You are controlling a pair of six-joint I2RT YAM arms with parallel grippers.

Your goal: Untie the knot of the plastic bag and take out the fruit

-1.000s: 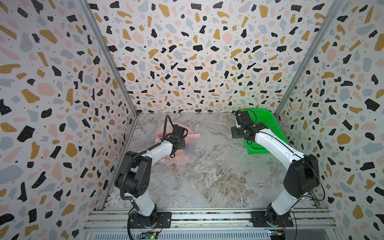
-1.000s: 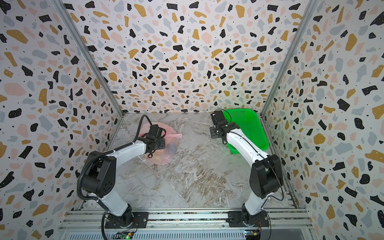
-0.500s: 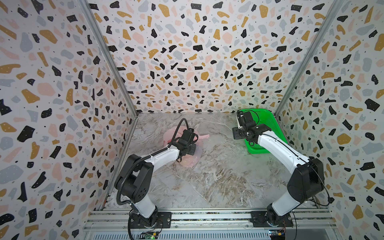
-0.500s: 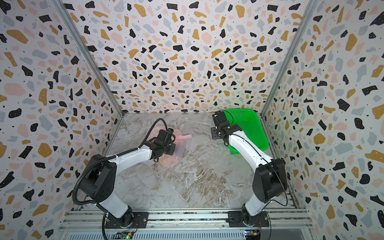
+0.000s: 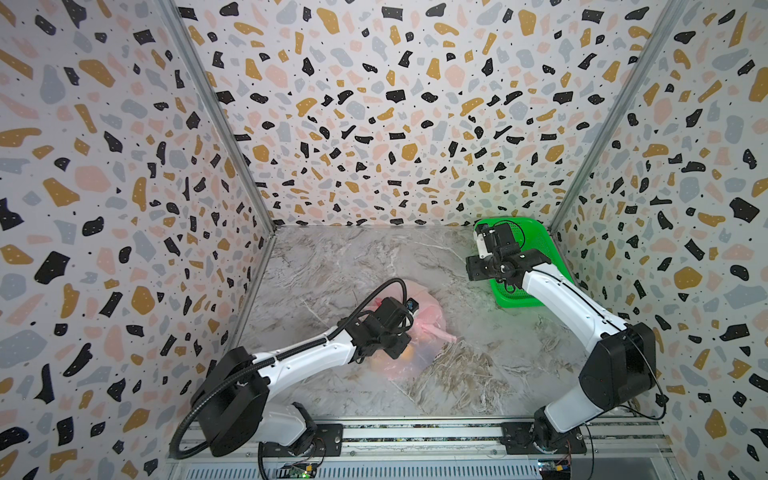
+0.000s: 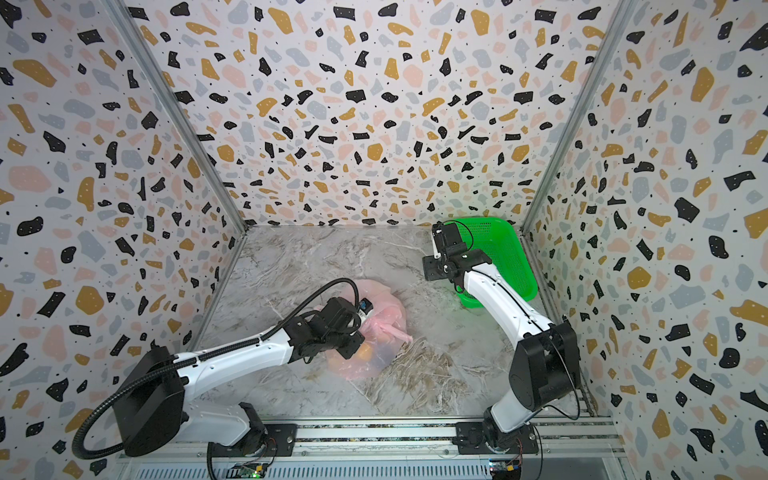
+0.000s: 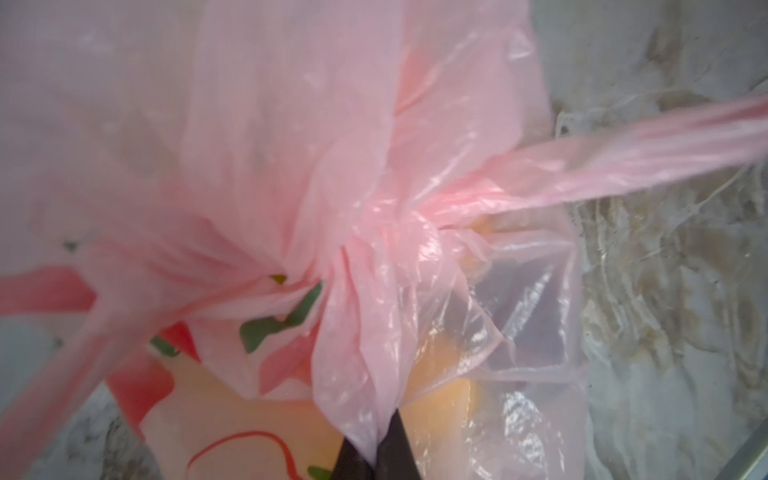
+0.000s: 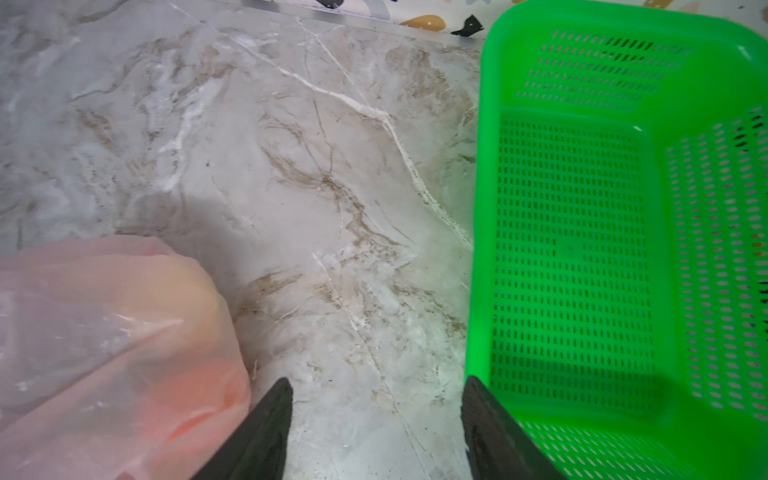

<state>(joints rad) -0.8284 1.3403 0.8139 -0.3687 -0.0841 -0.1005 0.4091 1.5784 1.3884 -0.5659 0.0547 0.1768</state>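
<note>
The left claw (image 7: 376, 444) is clamped tight at the bottom centre of the left wrist view, pinching a pleated band of the plastic bag (image 7: 291, 124). That band runs straight up the frame from the claw to the knot (image 7: 386, 216), which sits near the middle of the frame. From the knot a second pink tail (image 7: 623, 158) stretches off to the right edge, blurred. Orange fruit (image 7: 440, 395) shows through the thin film just right of the claw, under the knot; which fruit it is I cannot tell.

In both top views the bag lies on the marble tabletop (image 5: 353, 257) at lower centre, partly hidden under the left arm's wrist, with an orange patch (image 6: 363, 353) showing through it.

The right claw (image 8: 376, 399) stands wide apart and holds nothing. In the right wrist view it hangs over bare tabletop, with the bag at the lower left of the frame and the green basket (image 8: 484, 124) along the right side. In the top views that basket stands in the upper right corner of the tabletop, well apart from the bag.
</note>
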